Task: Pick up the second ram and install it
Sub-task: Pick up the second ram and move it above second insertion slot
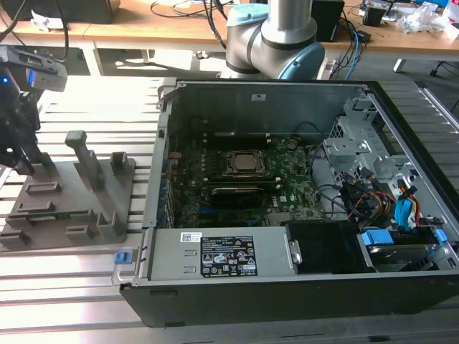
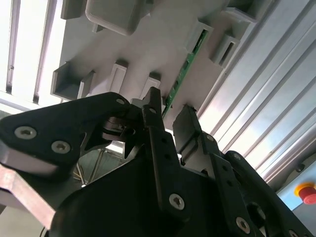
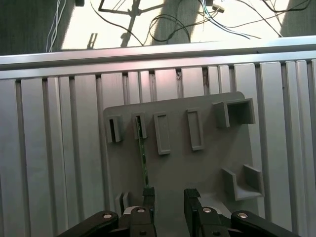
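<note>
Gripper (image 3: 170,196) over the grey holder tray (image 3: 197,168) on the slatted worktop (image 3: 49,163), jaws apart and holding nothing. Second ram (image 3: 143,158) stands on edge in a tray slot, its near end hidden behind one finger.

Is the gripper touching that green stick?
Cannot tell: in the first wrist view a fingertip of the gripper overlaps the second ram, hiding any gap.
</note>
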You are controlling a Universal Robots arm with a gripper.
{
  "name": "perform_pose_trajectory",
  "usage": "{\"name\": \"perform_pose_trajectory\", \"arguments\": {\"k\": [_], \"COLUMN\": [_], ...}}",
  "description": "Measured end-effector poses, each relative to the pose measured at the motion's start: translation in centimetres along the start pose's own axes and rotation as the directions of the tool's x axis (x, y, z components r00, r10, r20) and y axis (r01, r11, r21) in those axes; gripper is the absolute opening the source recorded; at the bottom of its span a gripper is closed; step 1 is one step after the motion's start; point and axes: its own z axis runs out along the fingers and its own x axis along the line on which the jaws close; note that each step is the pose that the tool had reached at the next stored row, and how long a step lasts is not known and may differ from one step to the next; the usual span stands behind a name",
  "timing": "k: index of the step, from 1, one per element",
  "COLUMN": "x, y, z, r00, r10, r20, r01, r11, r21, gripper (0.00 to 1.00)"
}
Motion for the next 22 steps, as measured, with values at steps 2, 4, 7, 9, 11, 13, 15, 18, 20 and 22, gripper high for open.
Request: {"name": "perform_pose_trajectory", "arguments": {"k": [2,4,7,9,11,13,15,18,20,22], "x": [0.0,0.0,0.0,0.0,0.0,0.0,0.0,0.0,-0.01,-0.01], "y": [-0.01,-0.01,-0.02,-0.03,-0.03,-0.04,-0.04,-0.06,-0.06,-0.06], "z": [0.27,0.58,0.95,1.17,1.43,1.69,2.08,2.62,2.77,2.96], "r00": [1.0,1.0,1.0,1.0,1.0,1.0,1.0,1.0,1.0,1.0], "r10": [0.0,0.0,0.0,0.0,0.0,0.0,0.0,0.0,0.0,0.0], "r20": [0.0,0.0,0.0,0.0,0.0,0.0,0.0,0.0,0.0,0.0], "r01": [0.0,0.0,0.0,0.0,0.0,0.0,0.0,0.0,0.0,0.0], "r11": [1.0,1.0,1.0,1.0,1.0,1.0,1.0,1.0,1.0,1.0], "r21": [0.0001,0.0,0.0,0.0001,0.0001,0.0001,0.0001,0.0001,0.0,0.0], "gripper": [0.38,0.38,0.38,0.38,0.38,0.38,0.38,0.38,0.38,0.38]}}
